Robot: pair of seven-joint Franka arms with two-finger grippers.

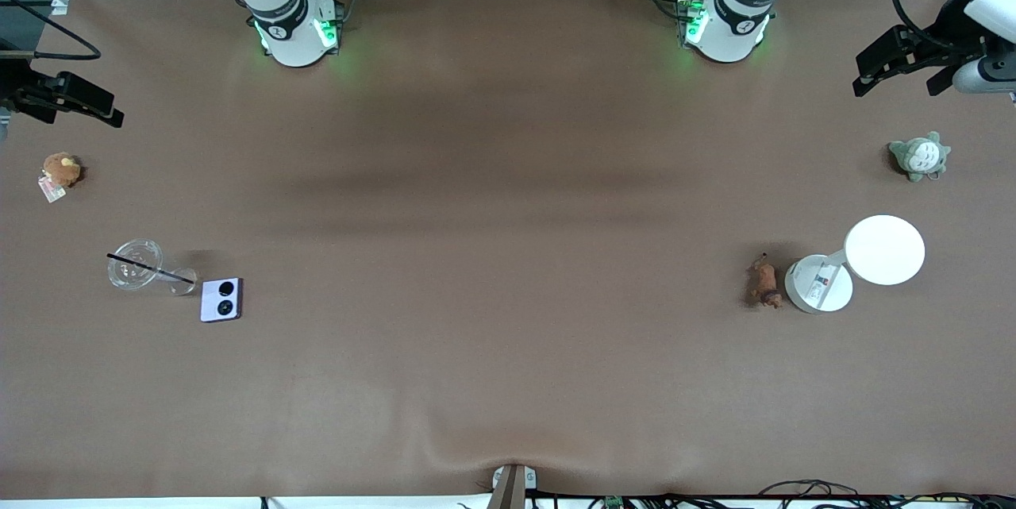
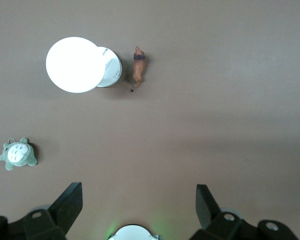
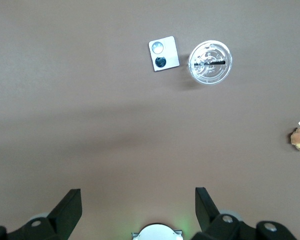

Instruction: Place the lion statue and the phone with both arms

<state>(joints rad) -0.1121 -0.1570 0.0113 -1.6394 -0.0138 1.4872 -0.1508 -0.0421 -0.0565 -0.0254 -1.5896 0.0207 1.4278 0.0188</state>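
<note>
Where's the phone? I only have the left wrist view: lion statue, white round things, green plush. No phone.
Observer: The phone lies flat at the right arm's end of the table, camera circles facing up.
Operator: Anything crowding it?
Observer: A clear cup with a black straw across its top stands beside it, slightly farther from the front camera. The right wrist view shows a gap between them.
Operator: Right gripper?
Observer: The right gripper is open and empty, up over that same end of the table.
</note>
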